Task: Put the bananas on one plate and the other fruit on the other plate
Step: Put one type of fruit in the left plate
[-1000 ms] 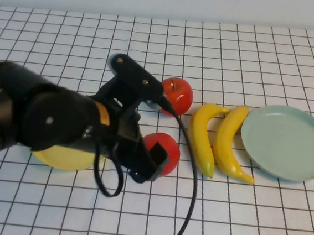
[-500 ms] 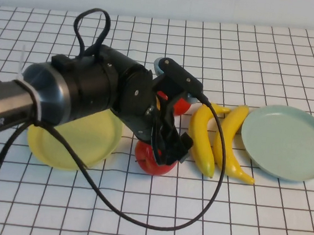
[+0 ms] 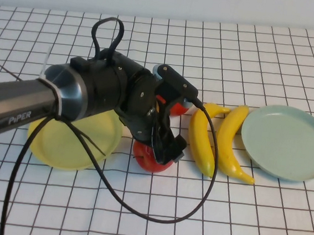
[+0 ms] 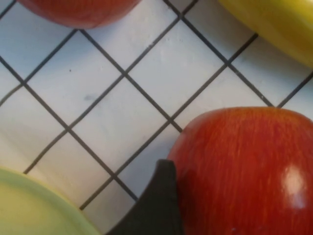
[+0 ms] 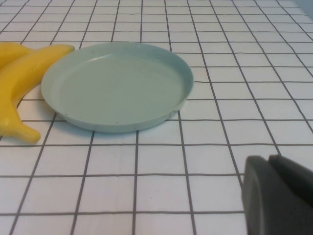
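Gridded white tabletop (image 3: pixel 247 215). Left arm covers most of near apple (image 3: pixel 149 157) & far apple (image 3: pixel 181 106). Left gripper (image 3: pixel 168 149) spread wide over near apple, lower than 0.5 s ago. Right gripper (image 5: pixel 279 196) shut, near blue-green plate (image 3: pixel 287 142). Bananas (image 3: pixel 216 140) beside it; yellow plate (image 3: pixel 74 143) half hidden.
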{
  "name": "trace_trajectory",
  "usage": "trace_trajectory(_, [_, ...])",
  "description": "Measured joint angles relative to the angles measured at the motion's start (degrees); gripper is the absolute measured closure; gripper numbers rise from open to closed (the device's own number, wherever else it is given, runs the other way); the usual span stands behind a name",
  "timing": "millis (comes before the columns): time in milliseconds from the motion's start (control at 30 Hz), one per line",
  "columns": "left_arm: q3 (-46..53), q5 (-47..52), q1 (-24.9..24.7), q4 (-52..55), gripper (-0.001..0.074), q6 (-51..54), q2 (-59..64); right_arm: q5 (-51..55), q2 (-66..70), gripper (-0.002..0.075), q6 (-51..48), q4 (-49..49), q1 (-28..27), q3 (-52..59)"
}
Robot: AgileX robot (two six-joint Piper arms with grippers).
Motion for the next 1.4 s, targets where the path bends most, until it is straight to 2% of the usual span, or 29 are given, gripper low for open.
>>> trace_trajectory(133, [-0.1, 0.0, 0.0, 0.0, 0.0071, 0.0, 0.1, 0.0, 0.0, 0.0741, 0.0, 0.0, 0.0, 0.0])
trace_trajectory(267, [-0.1, 0.0, 0.0, 1.2, 0.015, -0.8, -0.3, 0.0, 0.0, 0.0741, 0.0, 0.0, 0.0, 0.0])
trace_trajectory(533, [0.2, -2.0, 0.7, 2.6, 0.015, -1.6, -8.7, 0.0, 0.0, 0.0741, 0.0, 0.0, 0.0, 0.0])
trace_trajectory(700, [0.2, -1.1, 6.4, 2.6, 0.015, -1.6, -13.0, 0.0, 0.0, 0.0741, 0.0, 0.0, 0.0, 0.0])
trace_trajectory(900, [0.2, 0.7, 18.2, 2.7, 0.015, -1.8, -12.3, 0.0, 0.0, 0.0741, 0.0, 0.0, 0.0, 0.0])
trace_trajectory(1033, [0.2, 0.7, 23.1, 2.2, 0.015, -2.1, -10.7, 0.0, 0.0, 0.0741, 0.0, 0.0, 0.0, 0.0])
trace_trajectory(1167, [0.2, 0.6, 24.8, 0.6, 0.015, -2.2, -7.9, 0.0, 0.0, 0.0741, 0.0, 0.0, 0.0, 0.0])
trace_trajectory(1400, [0.2, 1.0, 25.1, -0.5, 0.015, -2.1, -3.2, 0.0, 0.0, 0.0741, 0.0, 0.0, 0.0, 0.0])
